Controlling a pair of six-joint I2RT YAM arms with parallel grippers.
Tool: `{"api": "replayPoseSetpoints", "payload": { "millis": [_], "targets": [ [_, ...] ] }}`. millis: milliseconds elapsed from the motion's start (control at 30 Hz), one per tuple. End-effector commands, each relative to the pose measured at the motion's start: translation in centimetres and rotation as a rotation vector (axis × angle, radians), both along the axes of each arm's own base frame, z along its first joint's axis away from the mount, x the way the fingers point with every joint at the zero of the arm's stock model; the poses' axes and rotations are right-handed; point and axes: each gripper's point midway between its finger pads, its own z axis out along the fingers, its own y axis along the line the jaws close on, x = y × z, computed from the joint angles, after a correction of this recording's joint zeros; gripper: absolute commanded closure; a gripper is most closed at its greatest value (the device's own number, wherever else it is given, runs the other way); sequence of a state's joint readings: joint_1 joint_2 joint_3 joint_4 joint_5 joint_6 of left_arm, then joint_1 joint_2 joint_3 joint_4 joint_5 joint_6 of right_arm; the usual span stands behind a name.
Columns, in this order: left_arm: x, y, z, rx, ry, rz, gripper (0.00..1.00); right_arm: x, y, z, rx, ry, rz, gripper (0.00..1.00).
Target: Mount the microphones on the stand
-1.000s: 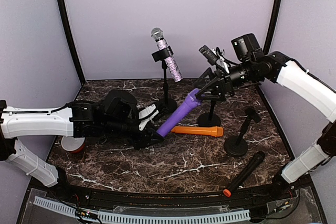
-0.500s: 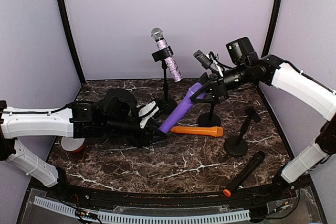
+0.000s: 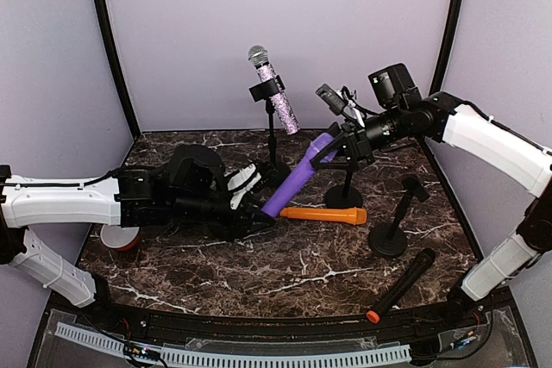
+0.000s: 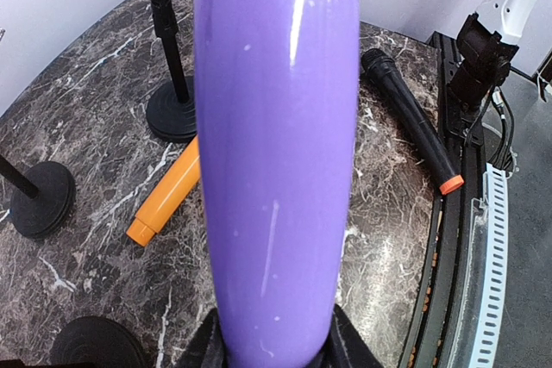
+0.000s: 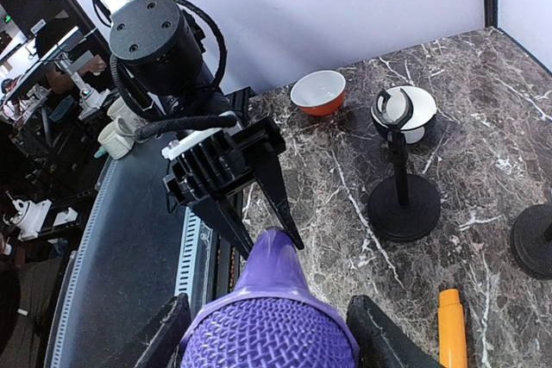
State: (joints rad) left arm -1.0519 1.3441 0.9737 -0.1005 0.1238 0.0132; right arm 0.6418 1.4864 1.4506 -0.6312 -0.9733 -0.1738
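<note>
The purple microphone slants up from lower left to upper right above the table. My left gripper is shut on its tail end; in the left wrist view the purple microphone fills the middle between my fingers. My right gripper is closing on its mesh head. The glittery lilac microphone sits clipped in the back stand. The orange microphone lies flat on the table. The black microphone with the orange end lies at the front right.
An empty stand with an open clip is at the right, and another stand base sits below my right gripper. A white-and-red bowl sits under the left arm. A red bowl and a white bowl show in the right wrist view.
My right gripper has barely moved, and the purple microphone slants much as before. The left gripper has stayed on the tail end.
</note>
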Motion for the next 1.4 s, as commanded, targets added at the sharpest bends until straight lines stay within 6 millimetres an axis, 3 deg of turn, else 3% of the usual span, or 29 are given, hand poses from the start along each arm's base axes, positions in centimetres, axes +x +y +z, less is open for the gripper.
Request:
{"api": "replayPoseSetpoints", "payload": {
  "millis": [0,233,333,500,633,733,900,1067,1133,1367],
  "targets": [
    [0.2,-0.4,1.3,-0.047,-0.015,-0.004,1.00,0.0,0.5,0.3,0.027,0.004,0.017,0.38],
    [0.3,-0.6,1.0,-0.037,-0.015,-0.004,1.00,0.1,0.7,0.2,0.030,0.012,0.021,0.48],
    [0.5,-0.5,0.7,-0.028,-0.014,0.009,0.99,0.2,0.8,0.3,0.032,0.010,0.016,0.63],
    [1.8,0.4,0.2,-0.008,-0.031,0.099,0.47,0.4,0.6,0.4,0.018,-0.005,0.004,0.87],
    [2.2,1.9,1.0,-0.030,-0.053,0.172,0.32,0.4,-0.5,1.1,0.020,-0.032,-0.014,1.00],
    [2.7,4.1,2.2,-0.075,-0.087,0.267,0.28,0.4,-1.8,1.6,0.037,-0.060,-0.036,1.00],
    [4.2,9.4,3.6,-0.143,-0.133,0.477,0.25,0.2,-4.3,1.4,0.054,-0.095,-0.069,1.00],
    [5.5,14.0,2.3,-0.201,-0.106,0.613,0.27,0.0,-5.3,1.0,0.067,-0.092,-0.081,1.00],
    [5.7,14.9,1.8,-0.229,-0.118,0.629,0.26,-0.2,-5.5,1.0,0.069,-0.095,-0.081,1.00],
    [7.9,14.7,-0.1,-0.298,-0.168,0.616,0.29,-0.7,-5.6,0.7,0.074,-0.104,-0.060,1.00]
  ]
}}
